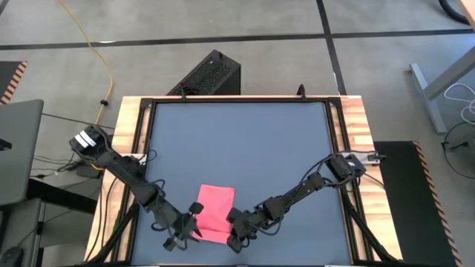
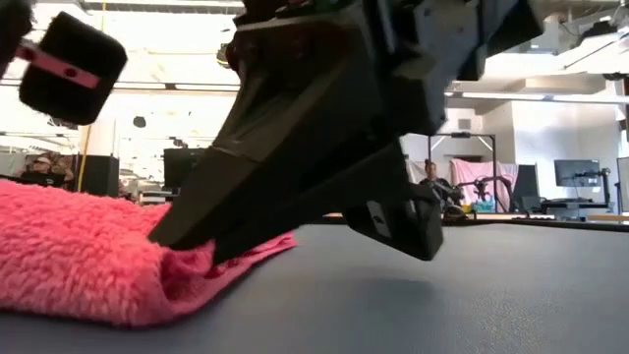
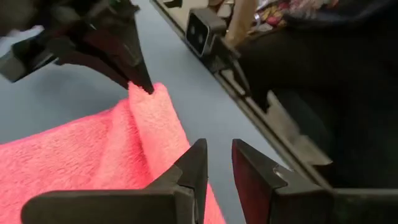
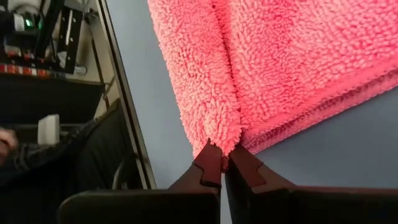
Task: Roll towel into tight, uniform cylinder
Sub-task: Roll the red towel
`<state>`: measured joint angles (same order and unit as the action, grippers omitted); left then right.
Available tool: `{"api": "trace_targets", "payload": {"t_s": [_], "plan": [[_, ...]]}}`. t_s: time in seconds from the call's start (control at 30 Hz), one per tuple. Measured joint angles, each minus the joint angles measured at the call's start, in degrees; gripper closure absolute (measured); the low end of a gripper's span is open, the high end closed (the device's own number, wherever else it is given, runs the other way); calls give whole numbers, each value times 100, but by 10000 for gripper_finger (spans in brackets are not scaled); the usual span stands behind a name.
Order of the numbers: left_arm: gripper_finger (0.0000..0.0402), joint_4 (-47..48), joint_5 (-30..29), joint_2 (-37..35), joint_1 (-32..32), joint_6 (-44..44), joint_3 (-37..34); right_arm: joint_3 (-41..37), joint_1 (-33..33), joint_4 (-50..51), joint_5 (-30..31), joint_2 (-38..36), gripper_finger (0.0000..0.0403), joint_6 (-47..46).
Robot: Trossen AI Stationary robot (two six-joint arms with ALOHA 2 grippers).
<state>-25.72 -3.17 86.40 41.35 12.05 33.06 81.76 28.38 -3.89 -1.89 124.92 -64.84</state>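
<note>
The small bright pink fluffy towel [image 1: 214, 213] lies on the dark grey tabletop [image 1: 237, 148], near its front edge and roughly midway between the two arms. Its near end is doubled over into a thick fold; the far part lies flat.

The right gripper [image 4: 222, 163] sits at the towel's front right corner. Its two dark fingers are closed together on a pinched ridge of the pink pile, which bunches upward from the fingertips. The low view shows the same fingers slanting down to the table and nipping the towel's edge.

The left gripper [image 3: 219, 163] is at the towel's front left side. Its fingers stand a narrow gap apart over the cloth, and nothing is seen gripped between them.

A person [image 2: 432, 183] sits far back in the room.
</note>
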Motion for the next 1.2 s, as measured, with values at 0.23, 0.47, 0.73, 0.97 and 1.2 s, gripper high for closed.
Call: {"api": "trace_targets", "payload": {"t_s": [0.23, 0.47, 0.73, 0.97, 1.2], "plan": [[288, 78, -1131, 848, 329, -475, 242, 2, -41, 16, -94, -4, 377, 15], [212, 245, -1223, 1343, 325, -542, 688, 2, -41, 19, -110, -7, 376, 65], [201, 820, -1352, 1675, 321, 8, 815, 4, -39, 15, -97, -7, 372, 87], [310, 903, -1415, 1669, 283, 248, 815, 4, -39, 15, -107, -10, 349, 81], [390, 908, -1430, 1666, 274, 222, 813, 4, -39, 3, -114, -13, 345, -39]]}}
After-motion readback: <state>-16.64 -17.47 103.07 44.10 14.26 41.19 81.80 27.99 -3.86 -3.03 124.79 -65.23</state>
